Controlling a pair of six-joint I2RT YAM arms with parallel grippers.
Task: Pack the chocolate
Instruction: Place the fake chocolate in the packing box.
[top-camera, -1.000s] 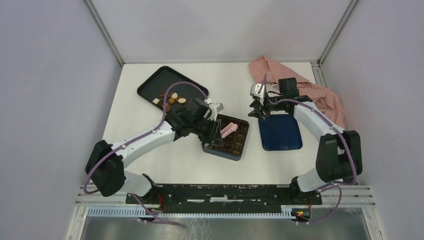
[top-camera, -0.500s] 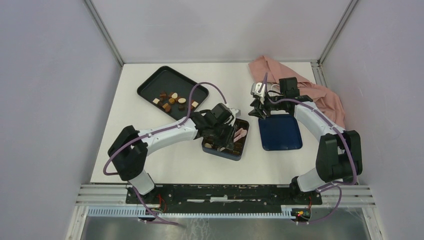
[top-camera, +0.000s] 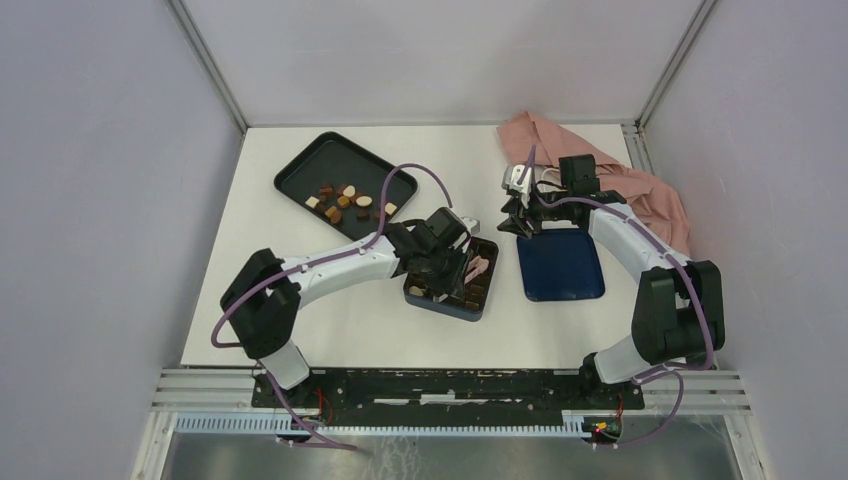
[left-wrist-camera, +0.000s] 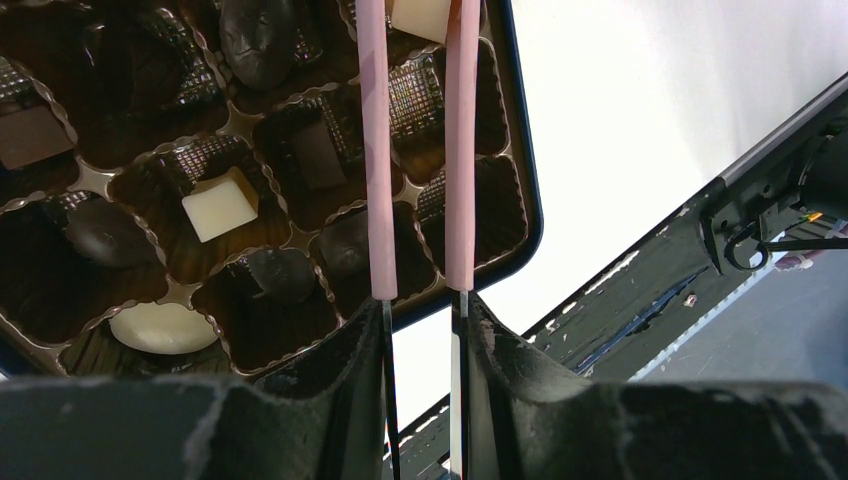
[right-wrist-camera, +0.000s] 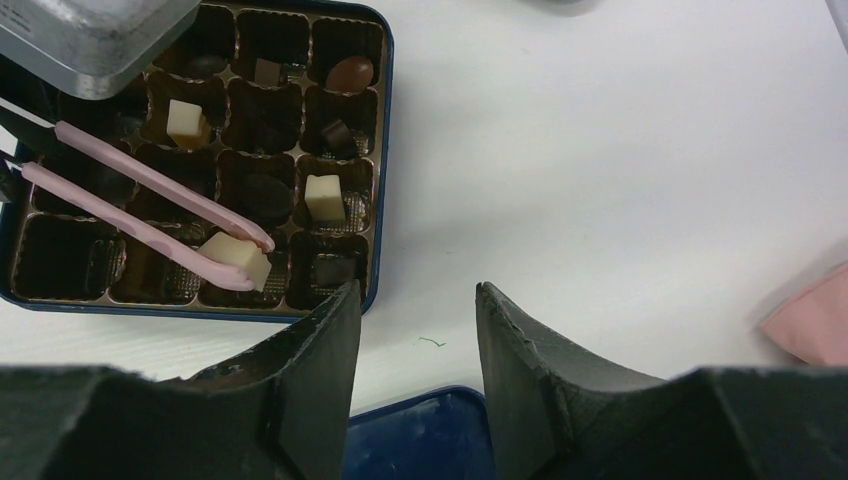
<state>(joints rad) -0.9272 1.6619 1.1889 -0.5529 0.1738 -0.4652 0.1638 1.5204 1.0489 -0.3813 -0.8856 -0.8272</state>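
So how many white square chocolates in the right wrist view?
3 chocolates: one pinched in the pink tweezers over the box, one in its right column, one upper left. The left gripper may hide more.

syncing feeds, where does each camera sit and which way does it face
Top external: above and behind the robot, looking down on the table; left arm and right arm show.
Left wrist: on the left arm, looking along the pink tweezers into the box; left claw at bottom, shut on them.
Right wrist: on the right arm, looking down at table and box; open right claw at bottom.
Shared: both wrist views show the white chocolate piece in the tweezer tips.
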